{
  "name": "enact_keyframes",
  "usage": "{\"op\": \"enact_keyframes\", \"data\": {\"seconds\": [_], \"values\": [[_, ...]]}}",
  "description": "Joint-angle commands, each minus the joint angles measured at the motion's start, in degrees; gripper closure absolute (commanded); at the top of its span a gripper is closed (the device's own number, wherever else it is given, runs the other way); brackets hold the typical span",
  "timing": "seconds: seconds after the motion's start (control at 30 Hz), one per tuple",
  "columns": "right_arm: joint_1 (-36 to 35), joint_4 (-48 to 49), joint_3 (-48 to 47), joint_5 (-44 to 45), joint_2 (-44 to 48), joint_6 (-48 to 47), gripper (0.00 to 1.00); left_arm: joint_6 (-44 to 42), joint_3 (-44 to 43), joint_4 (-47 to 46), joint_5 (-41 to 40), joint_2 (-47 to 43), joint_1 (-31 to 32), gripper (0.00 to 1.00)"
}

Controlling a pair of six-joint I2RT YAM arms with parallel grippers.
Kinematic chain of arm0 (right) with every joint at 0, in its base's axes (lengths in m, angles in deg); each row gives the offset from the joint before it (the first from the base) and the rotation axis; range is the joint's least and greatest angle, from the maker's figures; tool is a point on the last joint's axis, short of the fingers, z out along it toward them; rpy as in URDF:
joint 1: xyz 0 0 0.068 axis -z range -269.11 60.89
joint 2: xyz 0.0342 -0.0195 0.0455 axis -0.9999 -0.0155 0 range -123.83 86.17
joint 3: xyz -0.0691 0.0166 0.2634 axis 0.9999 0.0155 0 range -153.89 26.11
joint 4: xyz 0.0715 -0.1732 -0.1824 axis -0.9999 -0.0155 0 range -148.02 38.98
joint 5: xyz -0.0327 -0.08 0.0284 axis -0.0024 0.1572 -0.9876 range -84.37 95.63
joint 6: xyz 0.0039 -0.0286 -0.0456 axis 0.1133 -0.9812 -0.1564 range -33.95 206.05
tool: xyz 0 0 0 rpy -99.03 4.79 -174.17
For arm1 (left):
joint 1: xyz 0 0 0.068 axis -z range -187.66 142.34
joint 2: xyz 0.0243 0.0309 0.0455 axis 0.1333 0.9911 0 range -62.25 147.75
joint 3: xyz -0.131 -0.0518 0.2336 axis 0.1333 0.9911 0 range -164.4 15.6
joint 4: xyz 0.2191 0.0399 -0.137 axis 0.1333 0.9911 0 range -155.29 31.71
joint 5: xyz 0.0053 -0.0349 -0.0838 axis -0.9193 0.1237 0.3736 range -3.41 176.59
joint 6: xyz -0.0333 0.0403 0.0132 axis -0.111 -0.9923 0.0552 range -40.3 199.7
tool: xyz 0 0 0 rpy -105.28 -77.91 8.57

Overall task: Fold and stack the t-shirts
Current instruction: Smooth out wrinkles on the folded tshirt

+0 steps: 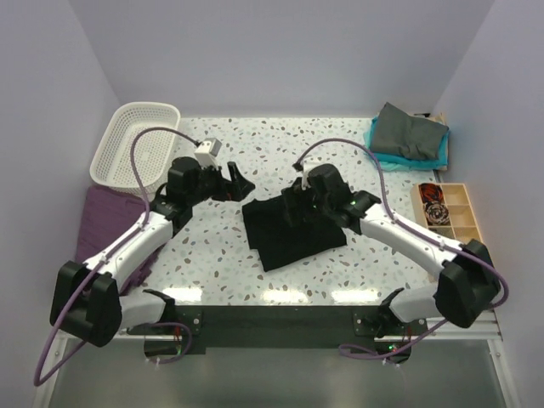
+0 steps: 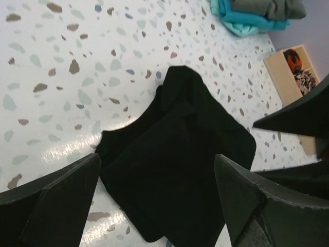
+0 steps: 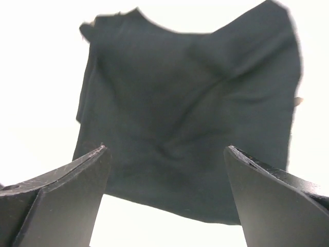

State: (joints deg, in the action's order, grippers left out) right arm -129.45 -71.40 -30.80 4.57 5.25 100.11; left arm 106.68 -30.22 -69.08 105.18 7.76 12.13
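Splayed right claw (image 3: 164, 150) over black t-shirt (image 1: 293, 245), lengthwise near-left to far-right

- Three garments for you to fold: one black t-shirt (image 1: 293, 236), one grey t-shirt (image 1: 410, 132) and one teal t-shirt (image 1: 429, 158).
- One white lattice basket (image 1: 106, 155) in your overhead view.
- One purple cloth (image 1: 102, 223).
- One wooden box (image 1: 466, 223); its compartments are too small for you to count.
- Two arms at your command: the left arm (image 1: 127, 255) and the right arm (image 1: 408, 234).
- Two grippers: the left gripper (image 2: 157, 159) and the right gripper (image 3: 165, 149), with two fingers each.
- One speckled table (image 1: 221, 255).
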Motion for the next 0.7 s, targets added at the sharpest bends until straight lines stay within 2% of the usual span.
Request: {"op": "enact_keyframes", "data": {"seconds": [0.0,0.17,0.37,0.5,0.67], "values": [[3.24,-2.38,-2.86,14.32,2.62,-0.71,0.03,0.61,3.02,-2.97,-0.39,3.01,2.53,0.04],[10.44,-2.83,-4.00,10.73,-0.37,-0.44,0.04,-0.26,5.48,-2.01,-7.06,5.83,7.97,0.04],[13.70,-1.60,-5.50,6.62,-6.51,-0.62,0.04,0.79,7.33,-3.59,-11.73,9.16,9.39,0.01],[14.41,1.22,-6.72,1.42,-10.47,-0.35,0.08,1.40,6.80,-6.31,-10.51,12.15,9.65,0.01],[14.50,1.31,-11.55,1.15,-15.48,-0.26,0.09,2.37,3.73,-8.69,-8.31,17.42,10.18,0.02]]}}
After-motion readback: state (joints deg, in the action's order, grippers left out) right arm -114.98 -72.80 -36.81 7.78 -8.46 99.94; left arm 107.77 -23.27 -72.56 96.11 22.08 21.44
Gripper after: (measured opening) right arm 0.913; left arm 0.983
